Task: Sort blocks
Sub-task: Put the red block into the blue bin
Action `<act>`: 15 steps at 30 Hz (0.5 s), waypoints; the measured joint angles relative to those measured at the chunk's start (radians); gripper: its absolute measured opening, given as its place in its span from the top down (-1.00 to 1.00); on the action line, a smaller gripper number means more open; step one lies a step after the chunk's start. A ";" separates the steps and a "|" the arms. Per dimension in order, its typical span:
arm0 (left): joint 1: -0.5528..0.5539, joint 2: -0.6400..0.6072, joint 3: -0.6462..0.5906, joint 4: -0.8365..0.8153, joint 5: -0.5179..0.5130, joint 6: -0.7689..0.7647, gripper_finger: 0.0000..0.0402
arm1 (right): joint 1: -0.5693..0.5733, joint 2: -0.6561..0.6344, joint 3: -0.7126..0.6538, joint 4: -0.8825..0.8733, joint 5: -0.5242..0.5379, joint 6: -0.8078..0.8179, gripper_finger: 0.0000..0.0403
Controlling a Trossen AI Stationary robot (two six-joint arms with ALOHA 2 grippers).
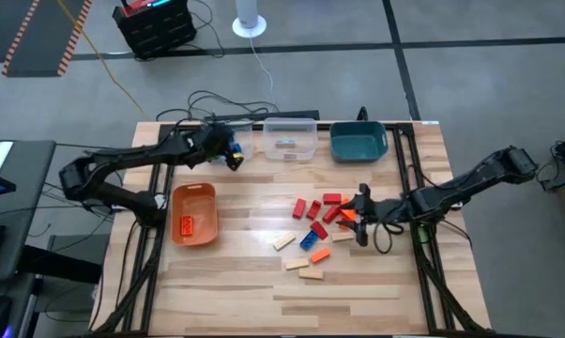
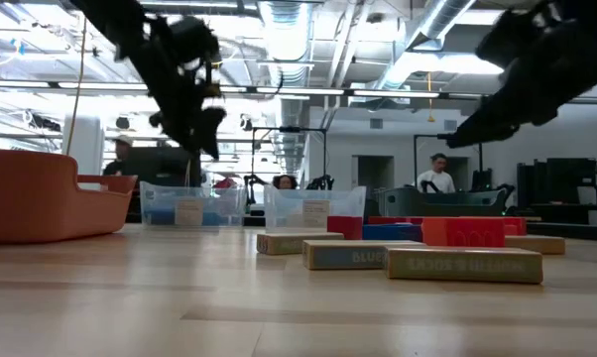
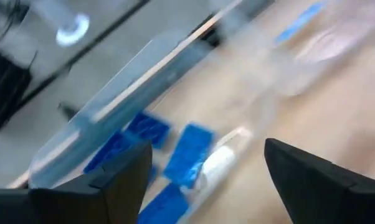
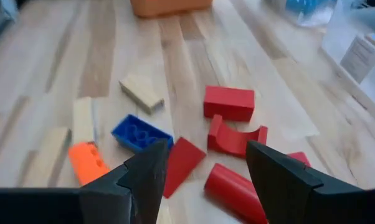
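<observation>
You see three bins near the orange bin (image 1: 194,214): it holds one orange brick (image 1: 186,224), a clear bin (image 1: 290,138) beyond holds a tan piece, then a teal bin (image 1: 358,141). Loose blocks (image 1: 313,235) lie right of it on the wooden table (image 1: 358,291). Left gripper (image 1: 234,156) hovers over blue bricks (image 3: 189,154), jaws wide and empty; right gripper (image 1: 360,225) over the blocks, jaws parted, empty. People stand in the workshop behind.

Bare table (image 1: 245,300) along the near edge, open for passage. Scattered blocks (image 1: 313,231) crowding the centre-right. Orange bin (image 1: 194,213) at left; clear bin (image 1: 290,138) and teal bin (image 1: 358,141) lining the far edge.
</observation>
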 joint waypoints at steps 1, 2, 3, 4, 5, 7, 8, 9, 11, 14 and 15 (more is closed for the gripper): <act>-0.032 -0.016 0.002 0.005 -0.008 -0.002 -0.46 | -0.012 0.032 0.027 -0.021 0.000 0.000 -0.23; -0.065 -0.030 0.002 0.006 -0.021 -0.010 -0.43 | -0.027 0.065 0.056 -0.040 0.000 0.000 -0.23; -0.097 -0.041 0.002 -0.001 -0.034 -0.020 -0.41 | -0.044 0.102 0.086 -0.057 0.000 0.000 -0.23; -0.131 -0.049 0.002 -0.006 -0.049 -0.031 -0.38 | -0.065 0.138 0.119 -0.078 0.001 -0.006 -0.23; -0.169 -0.053 0.002 -0.005 -0.067 -0.044 -0.35 | -0.087 0.176 0.150 -0.106 0.000 -0.019 -0.23; -0.239 -0.053 0.002 -0.005 -0.104 -0.069 -0.31 | -0.132 0.258 0.213 -0.160 0.000 -0.054 -0.23; -0.274 -0.052 0.001 -0.006 -0.122 -0.078 -0.29 | -0.154 0.301 0.244 -0.184 -0.003 -0.073 -0.23; -0.306 -0.048 0.001 -0.006 -0.136 -0.086 -0.27 | -0.174 0.344 0.275 -0.207 -0.020 -0.091 -0.23; -0.362 -0.037 0.001 -0.005 -0.157 -0.108 -0.24 | -0.207 0.427 0.336 -0.246 -0.062 -0.120 -0.23; -0.433 -0.031 0.001 -0.009 -0.163 -0.140 -0.21 | -0.238 0.534 0.426 -0.306 -0.079 -0.131 -0.23; -0.454 -0.033 0.001 -0.008 -0.167 -0.150 -0.21 | -0.245 0.561 0.450 -0.325 -0.082 -0.131 -0.23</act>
